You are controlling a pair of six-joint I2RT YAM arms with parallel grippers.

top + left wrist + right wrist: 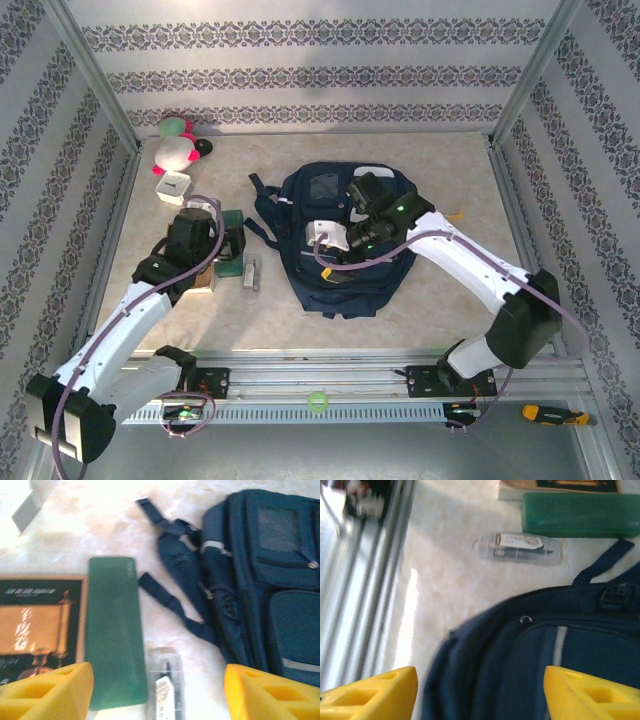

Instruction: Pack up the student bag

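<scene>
Left gripper [157, 695] hangs with its yellow fingers [47, 690] spread wide and nothing between them, over the loose things on the table [450, 180] to the left of the student bag [350, 285]. Right gripper [480, 695] is likewise spread wide and empty, poised above the bag's navy top near a zip pull, touching nothing that I can make out. Nearest under the left wrist lies a clear pen case [165, 680] with a dark pen inside it, just beside the lower end of a green pencil case [112, 630], which in turn lies alongside a dark-covered book [35, 620]. All three rest on the table, apart from the bag, whose loose straps trail toward them. The bag lies flat in the middle of the table with its pocket side up; its pockets look shut, and I cannot tell whether the main compartment is unzipped or holds anything. Farther back, in the far left corner, sit a small white box [174, 187] and a plush toy [178, 150], well apart from the bag. As I judge it, packing has barely begun: every visible item remains outside, and the bag probably has to be opened first.
</scene>
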